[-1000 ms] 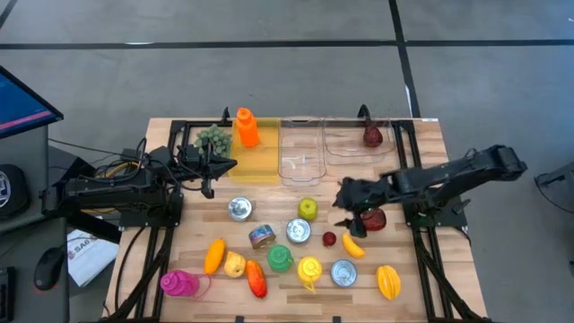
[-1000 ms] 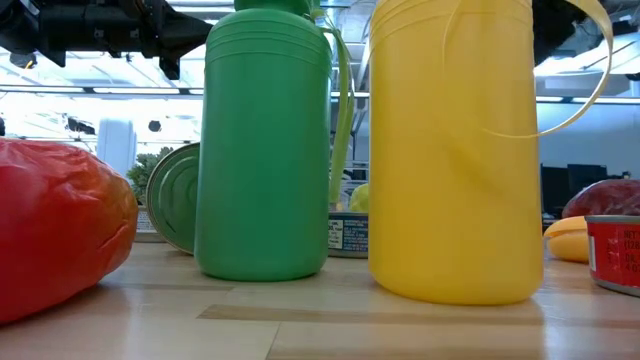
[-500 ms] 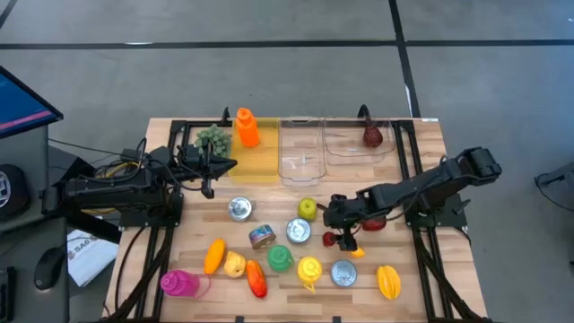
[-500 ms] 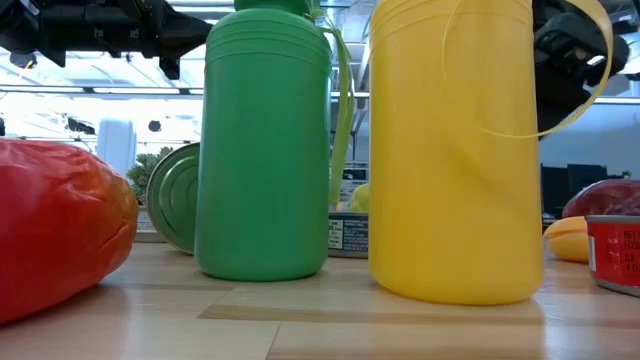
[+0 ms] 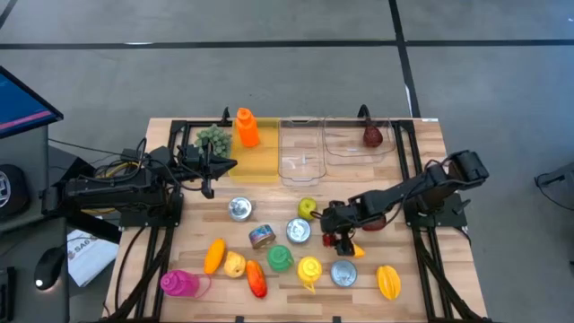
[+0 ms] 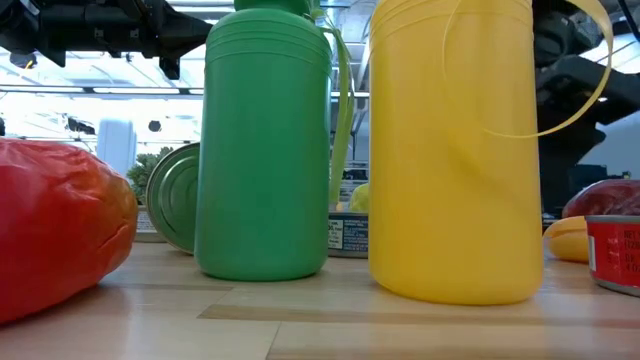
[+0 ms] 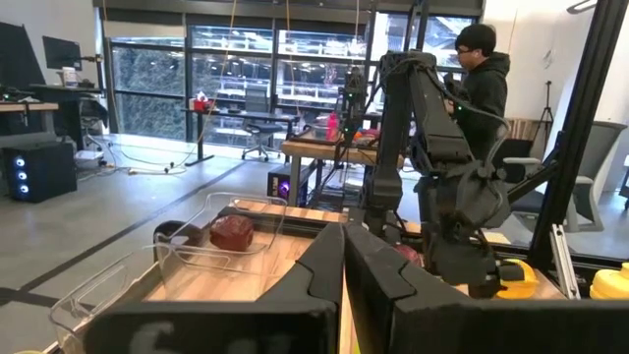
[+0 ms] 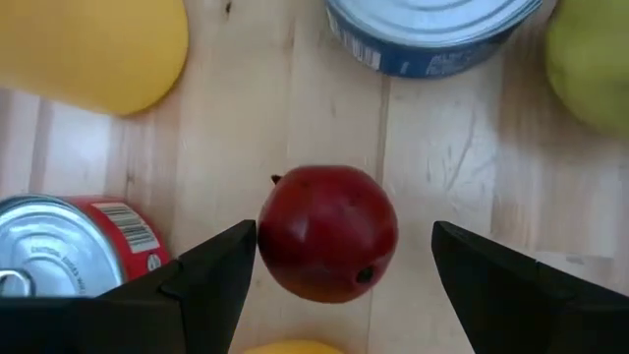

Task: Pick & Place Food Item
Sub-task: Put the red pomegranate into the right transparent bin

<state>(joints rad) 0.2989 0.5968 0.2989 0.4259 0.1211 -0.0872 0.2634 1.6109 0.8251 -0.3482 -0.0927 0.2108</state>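
A small round dark-red fruit [image 8: 327, 232] lies on the wooden table [image 5: 421, 287] right of centre, also seen from above [image 5: 330, 239]. My right gripper [image 8: 344, 241] hangs open over it, slanting down, one finger on each side of the fruit; no touch shows. From above, the right gripper [image 5: 335, 231] partly hides the fruit. My left gripper [image 7: 344, 258] is shut on nothing and waits level at the far left [image 5: 213, 167], by the yellow bin [image 5: 256, 163].
Close round the fruit are a blue-labelled can [image 8: 432, 34], a green fruit [image 8: 590, 59], a yellow bottle [image 8: 93, 49], a red-labelled can [image 8: 59, 256] and a yellow fruit [image 5: 355, 248]. Clear bins [image 5: 301, 148] stand at the far edge, one holding a red item [image 5: 372, 136].
My right gripper has come down and moved toward the table's left and near edge, tipping more steeply downward, until it stands over the small red fruit. It has stayed open. The fruit has not moved.
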